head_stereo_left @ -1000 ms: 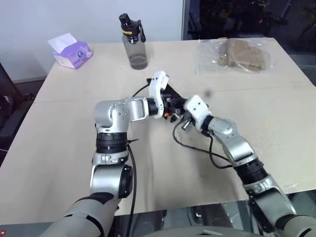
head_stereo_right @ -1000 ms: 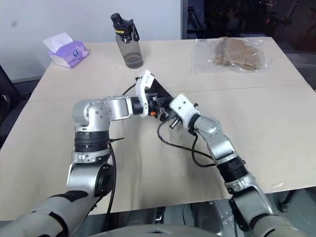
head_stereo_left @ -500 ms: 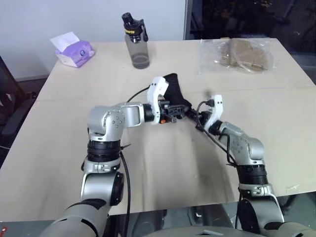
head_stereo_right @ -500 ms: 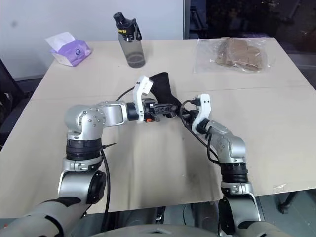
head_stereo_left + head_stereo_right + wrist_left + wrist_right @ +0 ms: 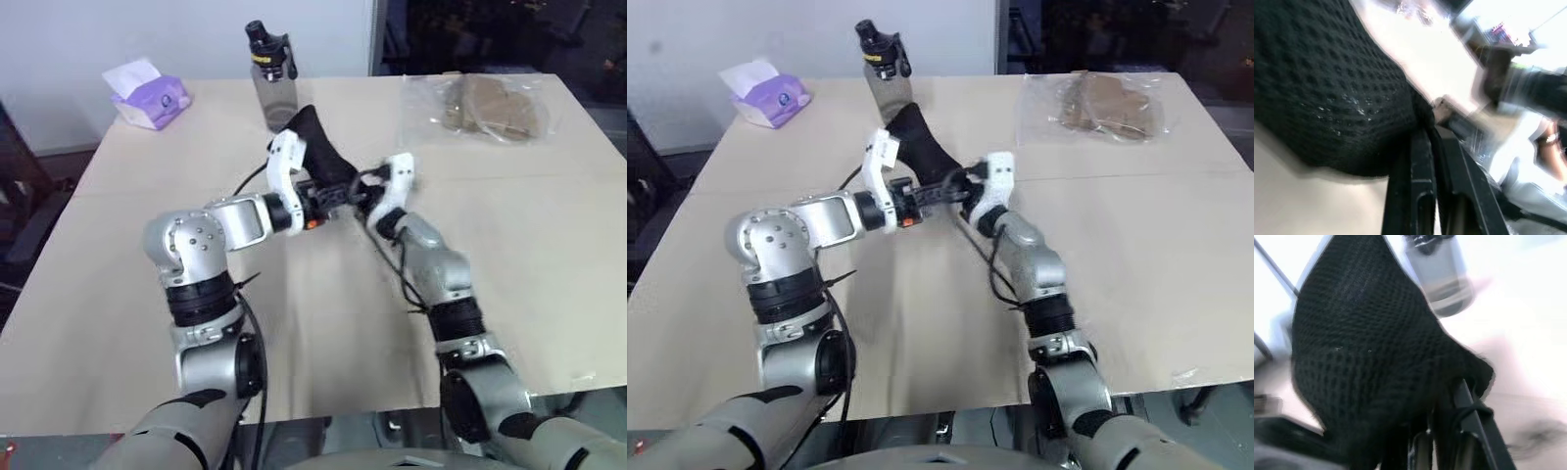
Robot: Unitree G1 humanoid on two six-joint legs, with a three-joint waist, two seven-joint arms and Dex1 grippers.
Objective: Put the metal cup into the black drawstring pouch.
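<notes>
**Inspector:** You are holding the soft matte black mesh drawstring pouch (image 5: 318,157) off the table (image 5: 549,245), at upper centre of the frame. Your left gripper (image 5: 345,192) and right gripper (image 5: 364,191) are both pinching its lower edge, fingers (image 5: 1422,161) narrowed onto the fabric.

**Operator:** And the cup?

**Inspector:** You are showing me no shiny steel cup, so I cannot tell whether it is sitting inside. I am judging the insertion unconfirmed.

A bottle (image 5: 271,73), tissue pack (image 5: 147,95) and plastic bag (image 5: 485,106) sit on the table (image 5: 549,245).
</notes>
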